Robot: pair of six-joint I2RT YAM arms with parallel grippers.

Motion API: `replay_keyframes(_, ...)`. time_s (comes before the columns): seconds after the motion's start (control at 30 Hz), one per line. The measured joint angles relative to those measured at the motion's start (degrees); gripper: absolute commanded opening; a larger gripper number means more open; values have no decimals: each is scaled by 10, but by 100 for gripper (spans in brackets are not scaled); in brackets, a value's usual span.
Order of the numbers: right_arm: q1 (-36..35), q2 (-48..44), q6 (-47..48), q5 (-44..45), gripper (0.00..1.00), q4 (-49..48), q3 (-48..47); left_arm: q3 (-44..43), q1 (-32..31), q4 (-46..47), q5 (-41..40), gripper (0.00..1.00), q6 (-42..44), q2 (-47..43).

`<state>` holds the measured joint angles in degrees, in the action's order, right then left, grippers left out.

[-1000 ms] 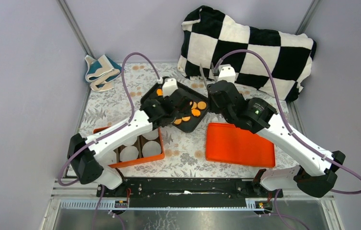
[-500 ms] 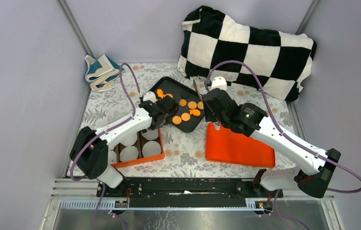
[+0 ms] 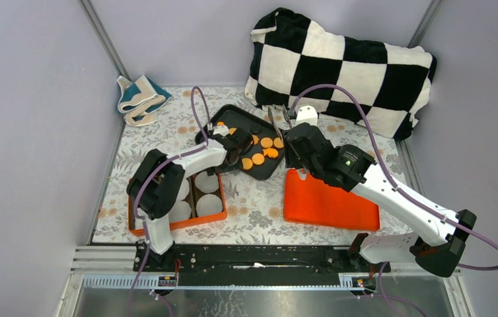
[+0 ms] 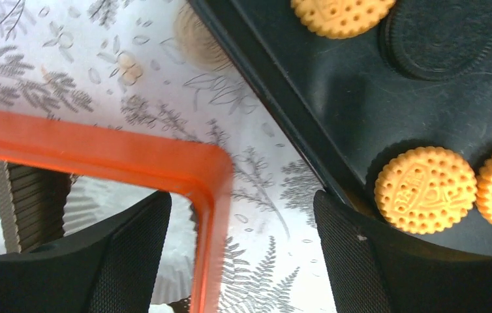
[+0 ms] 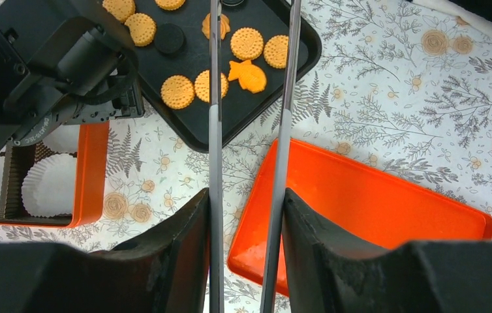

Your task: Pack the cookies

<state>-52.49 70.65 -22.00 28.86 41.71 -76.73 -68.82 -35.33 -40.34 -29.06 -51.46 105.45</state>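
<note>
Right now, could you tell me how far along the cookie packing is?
Nothing looks packed yet: the paper cups in view in the orange box are empty, and the cookies lie on the black tray. In hand: the right gripper holds empty tongs; the left gripper is open. Left: every cookie, then the orange lid.

Cookies (image 4: 425, 189): matt, dry baked surface, pricked with dots and embossed, with scalloped edges. The black tray (image 4: 335, 85) under them is smooth plastic with a dull sheen and fine scuffs. Orange box (image 4: 207, 169) and orange lid (image 5: 374, 202): smooth, glossy plastic. Cups (image 5: 51, 182) in the box: white pleated paper, beside a ribbed brown divider (image 4: 25, 195). Tabletop (image 5: 393, 98): matt cloth with a floral print. Tongs (image 5: 215, 130): thin brushed metal. Left fingers (image 4: 361, 261): black, fine mesh texture. Right fingers (image 5: 178, 261): black, matt plastic. Pillow (image 3: 339, 66): plush checked fabric.
</note>
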Motion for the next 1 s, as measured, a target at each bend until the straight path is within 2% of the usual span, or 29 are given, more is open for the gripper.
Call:
replay_keyframes(0.27,0,16,1,12,45,-5,14,-79,-7,47,46,83,37,35)
replay_keyframes(0.53,24,23,-4,17,46,-4,40,-174,-70,76,88,82,58,121)
replay_keyframes(0.7,43,23,-5,20,46,-5,53,-187,-85,85,96,82,57,139)
replay_keyframes(0.83,56,22,-5,20,46,-5,62,-148,-82,90,81,83,47,97)
replay_keyframes(1.0,80,32,-3,15,46,-14,59,-104,-74,59,49,86,25,-42)
